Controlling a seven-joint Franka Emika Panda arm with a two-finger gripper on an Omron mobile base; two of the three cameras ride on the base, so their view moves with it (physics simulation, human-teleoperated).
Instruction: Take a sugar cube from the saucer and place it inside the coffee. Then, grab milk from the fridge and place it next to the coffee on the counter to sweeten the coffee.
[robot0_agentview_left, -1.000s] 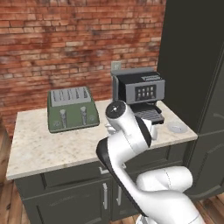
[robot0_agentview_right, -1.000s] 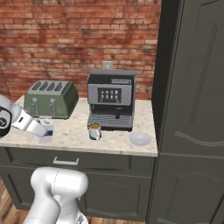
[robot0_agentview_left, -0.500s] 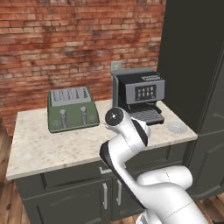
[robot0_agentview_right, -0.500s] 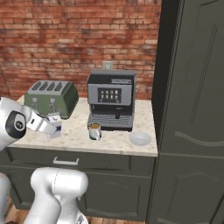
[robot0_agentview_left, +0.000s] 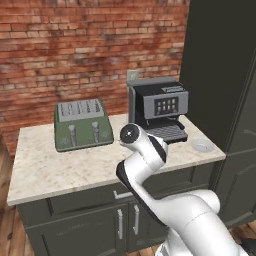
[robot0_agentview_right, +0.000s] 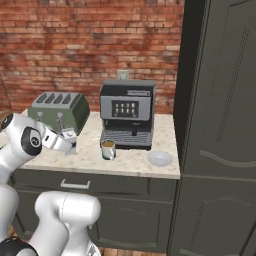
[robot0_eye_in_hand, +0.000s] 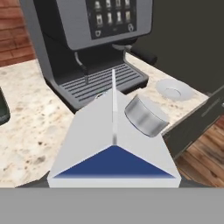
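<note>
The white arm rises from its base, bends at a dark-jointed elbow and reaches forward and low over the front of the counter. In the right base view the wrist points to the right, ending in the gripper (robot0_agentview_right: 70, 141), whose jaws stand wide and are clamped on the milk (robot0_agentview_right: 69, 141). From the hand view the carton's gabled top (robot0_eye_in_hand: 114, 144) sits directly ahead of the hand, held between the fingers, which it hides.
</note>
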